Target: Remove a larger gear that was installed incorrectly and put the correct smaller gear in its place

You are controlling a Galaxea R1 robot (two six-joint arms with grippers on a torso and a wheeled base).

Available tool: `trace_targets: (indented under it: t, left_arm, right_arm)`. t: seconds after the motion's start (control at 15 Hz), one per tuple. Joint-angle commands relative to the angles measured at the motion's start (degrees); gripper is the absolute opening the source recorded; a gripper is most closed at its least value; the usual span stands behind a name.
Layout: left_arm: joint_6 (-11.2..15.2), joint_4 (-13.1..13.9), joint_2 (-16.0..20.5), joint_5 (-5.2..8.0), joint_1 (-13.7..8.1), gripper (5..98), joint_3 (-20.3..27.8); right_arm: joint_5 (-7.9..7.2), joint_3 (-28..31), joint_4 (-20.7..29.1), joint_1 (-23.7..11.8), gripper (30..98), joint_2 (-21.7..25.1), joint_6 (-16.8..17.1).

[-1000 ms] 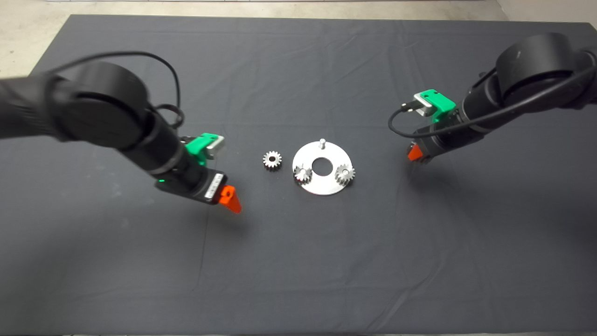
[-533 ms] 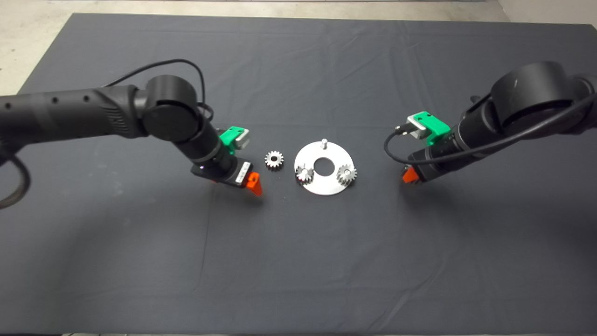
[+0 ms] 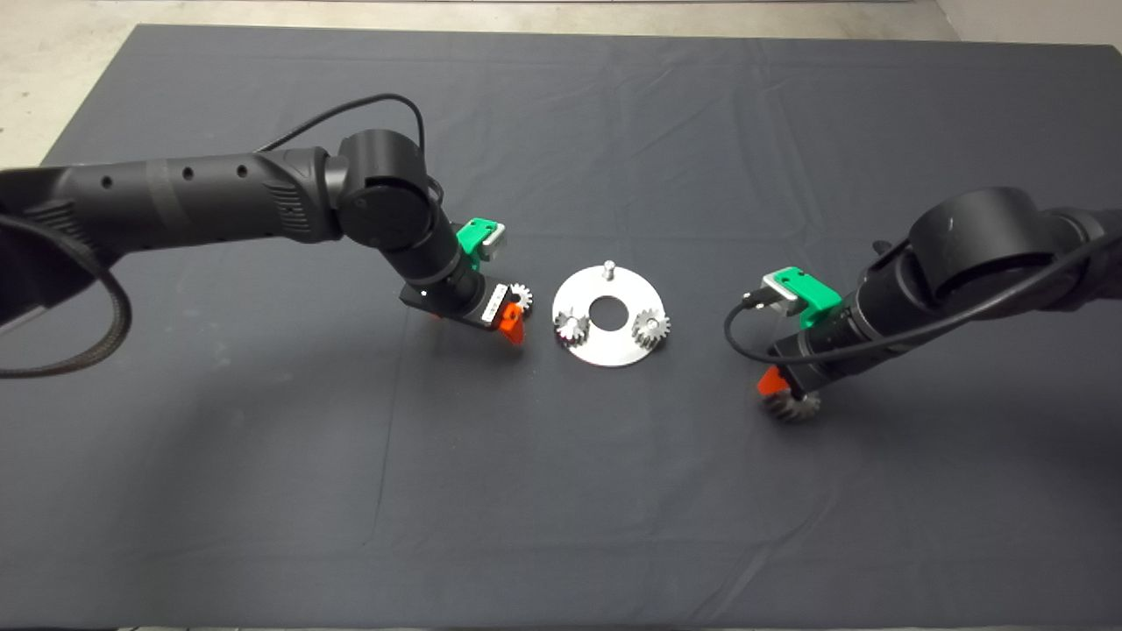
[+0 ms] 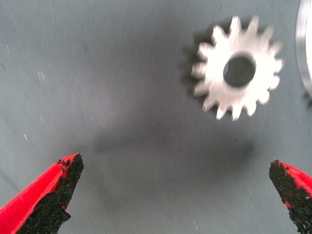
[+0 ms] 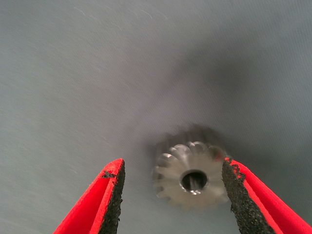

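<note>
Head view: two grippers, one gear each, round plate between them.
Left gripper (image 3: 513,326) sits left of centre, just beside the smaller gear (image 3: 521,297); plate (image 3: 607,346) at centre carries two small gears (image 3: 570,326) (image 3: 649,326) and a bare pin (image 3: 606,266); right gripper (image 3: 773,386) at right of centre stands over the larger gear (image 3: 792,407) on the mat (image 3: 561,491). Left wrist view: fingers (image 4: 53,192) spread wide at the lower corners; smaller gear (image 4: 239,74) lies flat at upper right, outside the jaws, so the left arm is nearer and must move toward it. Right wrist view: fingers (image 5: 108,197) apart, flanking the larger gear (image 5: 192,175); one pad looks to touch its teeth; firm grip cannot be told.
</note>
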State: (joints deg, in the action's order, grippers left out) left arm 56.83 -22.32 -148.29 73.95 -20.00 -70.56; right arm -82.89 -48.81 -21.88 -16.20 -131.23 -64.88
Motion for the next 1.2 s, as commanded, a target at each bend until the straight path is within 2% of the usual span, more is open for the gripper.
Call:
trace_targets:
  t: [0.0, 0.13, 0.4, 0.53, 0.87, 1.07, 1.13]
  left_arm:
    - [-1.7, -1.4, -0.3, 0.41, -0.8, 97.8, -1.1]
    - [-1.8, -1.4, -0.3, 0.32, -1.8, 97.8, -1.1]
    - [-1.9, -1.3, -0.4, 0.23, -2.1, 97.8, -0.9]
    - [-1.8, -1.3, -1.9, 0.31, -2.1, 97.8, -1.0]
    - [-2.1, -1.4, -2.8, 0.19, -2.1, 97.8, -2.1]
    - [-2.5, -1.4, -3.0, 0.14, -2.1, 97.8, -2.8]
    - [-2.5, -1.3, -3.2, 0.14, -2.1, 97.8, -2.9]
  right_arm:
    - [-0.17, 0.6, -1.3, -1.3, 53.0, 0.3, -0.3]
    - [-0.35, 0.6, -1.2, -1.3, 58.5, 0.6, -0.5]
    - [-0.26, 3.9, -1.2, -1.3, 58.5, 4.2, -1.5]
    - [-0.26, 4.7, -1.2, -1.3, 58.5, 6.3, -1.6]
    - [-0.26, 6.1, -1.1, -1.4, 58.5, 6.7, -2.0]
    - [-0.35, 9.5, -1.1, -1.7, 59.4, 6.8, -4.2]
    - [-0.43, 10.0, -1.1, -1.8, 62.1, 7.0, -5.1]
